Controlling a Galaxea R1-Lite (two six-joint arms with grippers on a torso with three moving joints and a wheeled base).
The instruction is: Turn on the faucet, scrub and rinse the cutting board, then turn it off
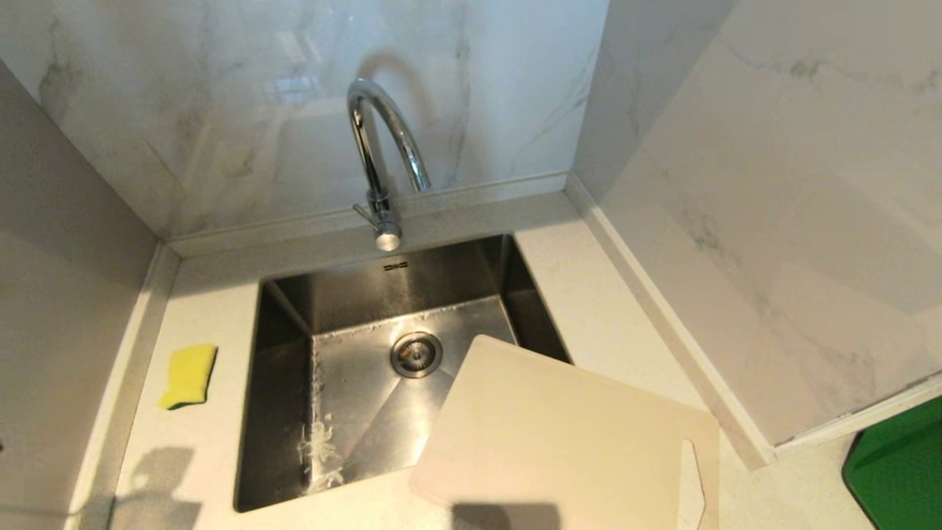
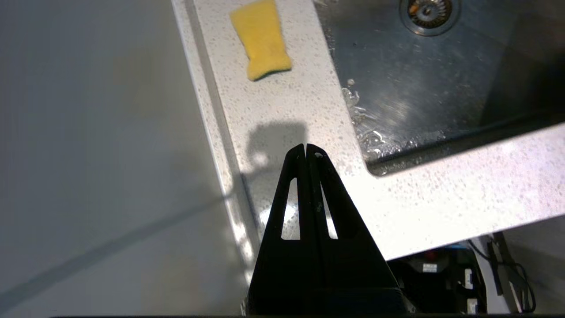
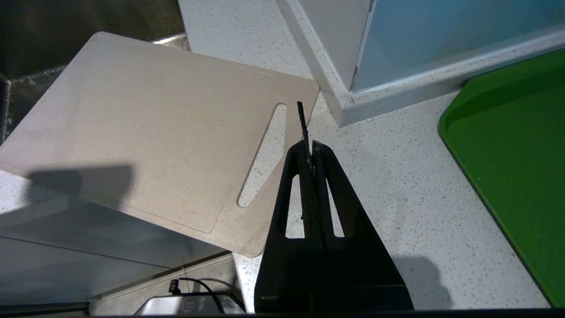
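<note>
The left gripper (image 2: 305, 150) has its fingers pressed together on nothing, poised over the speckled desk (image 2: 287, 106) beside the sink's near left corner. The right gripper (image 3: 311, 148) is likewise closed with nothing held, hanging above the slot-handle end of the cutting board (image 3: 145, 132).

The cutting board (image 1: 559, 442) lies flat at the sink's near right corner, one corner jutting over the basin. Its long axis runs diagonally, the slot handle at the end nearest the robot's right and the opposite end pointing toward the drain (image 1: 416, 354).

The faucet (image 1: 383, 162) stands behind the sink (image 1: 294, 309), spout arching forward over the basin. A yellow sponge (image 1: 189, 375) rests on the desk left of the sink. Marble-patterned walls (image 1: 221, 110) enclose the corner; a green tray (image 1: 901, 471) sits at far right.
</note>
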